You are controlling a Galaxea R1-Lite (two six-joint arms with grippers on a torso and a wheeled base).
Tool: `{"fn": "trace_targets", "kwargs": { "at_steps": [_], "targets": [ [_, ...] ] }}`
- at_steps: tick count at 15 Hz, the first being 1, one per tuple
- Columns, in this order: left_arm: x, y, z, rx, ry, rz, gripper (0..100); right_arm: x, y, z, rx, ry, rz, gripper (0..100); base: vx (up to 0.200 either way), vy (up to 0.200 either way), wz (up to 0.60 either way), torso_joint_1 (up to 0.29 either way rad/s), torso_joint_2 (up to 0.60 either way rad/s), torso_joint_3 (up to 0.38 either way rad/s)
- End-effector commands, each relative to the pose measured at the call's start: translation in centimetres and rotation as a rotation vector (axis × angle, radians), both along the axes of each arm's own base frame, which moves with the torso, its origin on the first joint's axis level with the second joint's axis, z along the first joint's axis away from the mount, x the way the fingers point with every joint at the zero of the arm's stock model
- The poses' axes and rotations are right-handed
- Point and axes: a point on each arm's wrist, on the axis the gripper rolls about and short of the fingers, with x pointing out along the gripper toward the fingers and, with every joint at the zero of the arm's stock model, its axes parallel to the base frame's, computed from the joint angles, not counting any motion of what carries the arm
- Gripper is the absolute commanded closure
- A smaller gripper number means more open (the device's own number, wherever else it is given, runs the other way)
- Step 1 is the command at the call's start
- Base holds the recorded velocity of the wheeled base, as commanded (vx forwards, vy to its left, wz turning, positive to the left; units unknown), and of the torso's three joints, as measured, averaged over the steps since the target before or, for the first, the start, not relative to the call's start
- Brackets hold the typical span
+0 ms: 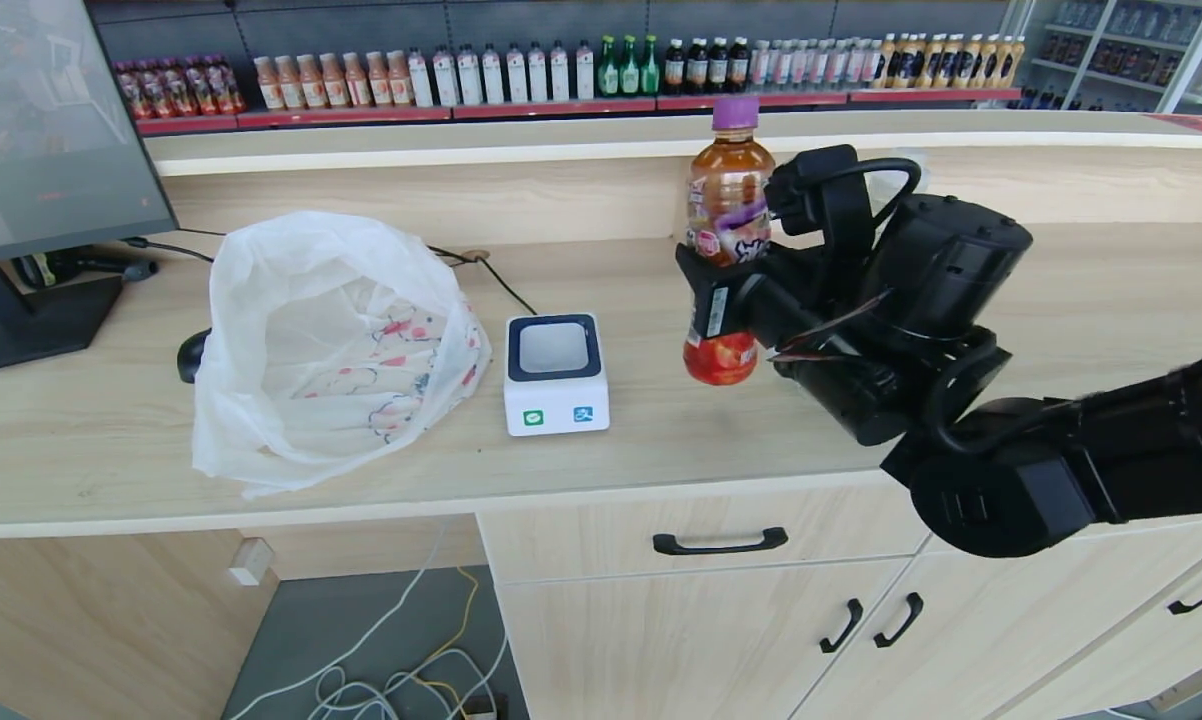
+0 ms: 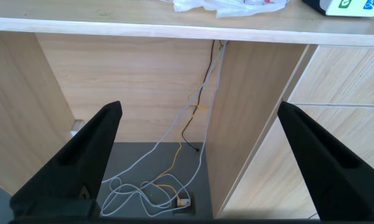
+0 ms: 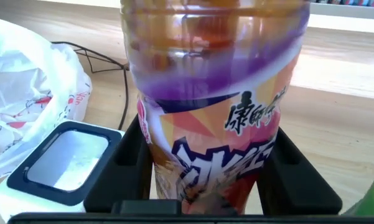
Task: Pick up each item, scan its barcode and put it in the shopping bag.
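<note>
Bottle, purple-labelled, upright in right hand

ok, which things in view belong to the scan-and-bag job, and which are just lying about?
Job:
- bottle, held in the right claw
- scanner
- shopping bag

Lying about:
- monitor
- shelf drinks
- floor cables
</note>
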Motion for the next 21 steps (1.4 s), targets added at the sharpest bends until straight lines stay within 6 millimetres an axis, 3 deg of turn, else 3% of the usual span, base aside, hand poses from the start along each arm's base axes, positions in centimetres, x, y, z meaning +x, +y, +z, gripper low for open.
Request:
{"fn": "trace_targets", "kwargs": {
  "at_steps": [1, 4, 10, 21],
  "targets": [
    [0.0, 0.0, 0.0, 0.0, -0.001, 0.001, 0, -3.4, -0.8, 1.8, 0.021, -0.023, 0.009, 100, 0.0, 0.0, 0.0, 0.0, 0.0, 0.0],
    [0.0, 0.0, 0.0, 0.0, -0.001, 0.001, 0, -7.5, -1.2, 0.5, -0.011, 0.001, 0.02, 100, 0.0, 0.0, 0.0, 0.0, 0.0, 0.0],
    [0.0, 0.0, 0.0, 0.0, -0.001, 0.0, 0, -11.3, -2.1, -2.0, 0.046, -0.034, -0.025, 100, 0.0, 0.0, 0.0, 0.0, 0.0, 0.0],
    [0.0, 0.0, 0.0, 0.0, -0.001, 0.0, 0, -17.8, -8.9, -4.9, 0.106, 0.077, 0.051, 100, 0.0, 0.0, 0.0, 0.0, 0.0, 0.0]
  ]
}}
